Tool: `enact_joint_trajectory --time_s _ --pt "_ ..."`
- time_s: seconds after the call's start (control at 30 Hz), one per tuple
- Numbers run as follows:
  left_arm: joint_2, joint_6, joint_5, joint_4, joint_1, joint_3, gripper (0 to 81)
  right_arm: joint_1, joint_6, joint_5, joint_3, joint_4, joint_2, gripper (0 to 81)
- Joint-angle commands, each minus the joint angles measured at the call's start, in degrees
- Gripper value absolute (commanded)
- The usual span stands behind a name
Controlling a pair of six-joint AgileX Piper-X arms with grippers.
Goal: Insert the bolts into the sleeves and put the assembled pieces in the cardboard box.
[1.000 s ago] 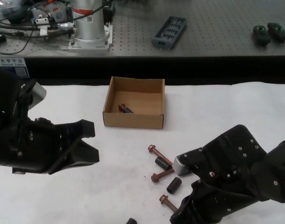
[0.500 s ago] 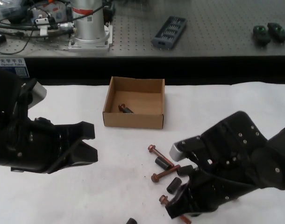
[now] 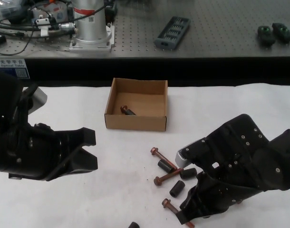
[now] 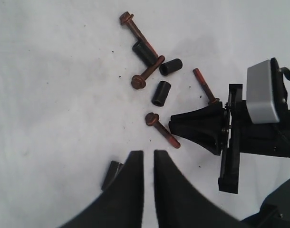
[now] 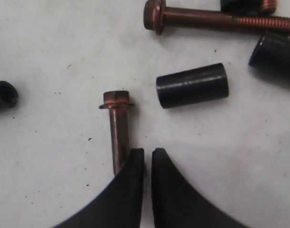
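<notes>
The nearest bolt (image 5: 119, 130) is lying just outside the right gripper (image 5: 148, 152). Its shank is running along the outer edge of one finger (image 5: 128, 190) and slipping out of sight behind it, not into the slit between the two. Those fingers are sitting almost together, leaving a thin gap with nothing in it. A black sleeve (image 5: 192, 85) is lying just beyond the tips, apart from the bolt. The right arm (image 3: 240, 166) is leaning down from the near right over the loose parts on the white sheet (image 3: 111, 199). The bolt is lying flat with its long axis diagonal, head pointing far and left, thread near and right under the gripper. The left gripper (image 4: 148, 154) is hanging well to the left, its fingers likewise drawn to a narrow slit and holding nothing, with a small sleeve (image 4: 111, 175) lying on the sheet well below and ahead of them. The cardboard box (image 3: 135, 122) is standing farther off, with one assembled piece (image 3: 128, 111) lying inside
</notes>
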Motion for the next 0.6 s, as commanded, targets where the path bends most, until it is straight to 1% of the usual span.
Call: enact_joint_trajectory --time_s 0.0,0.13,0.23,0.3,0.43,0.5,0.57 --pt "-0.61 1.32 -0.15 0.12 0.18 -0.58 6.5 -0.35 -0.46 0.02 -0.43 -0.2 0.02 6.1" --pt "-0.61 1.32 0.83 0.1 0.18 -0.58 6.5 0.06 0.47 -0.65 -0.28 2.19 0.16 6.1" --pt "-0.61 1.32 1.74 0.1 0.18 -0.58 6.5 1.49 3.77 -4.87 -0.28 5.56 0.16 6.1" --pt "-0.61 1.14 1.72 0.1 0.18 -0.58 6.5 3.11 4.28 -6.85 -0.28 6.95 0.16 6.1" --pt "-0.61 1.16 1.85 0.1 0.18 -0.58 6.5 6.29 4.29 -7.95 -0.28 4.57 0.16 6.1" --pt "-0.61 1.09 2.69 0.1 0.18 -0.58 6.5 6.99 4.29 -9.31 -0.28 2.77 0.16 6.1" --pt "-0.61 1.09 3.55 0.1 0.18 -0.58 6.5 7.15 5.0 -8.75 -0.28 0.95 0.16 6.1"
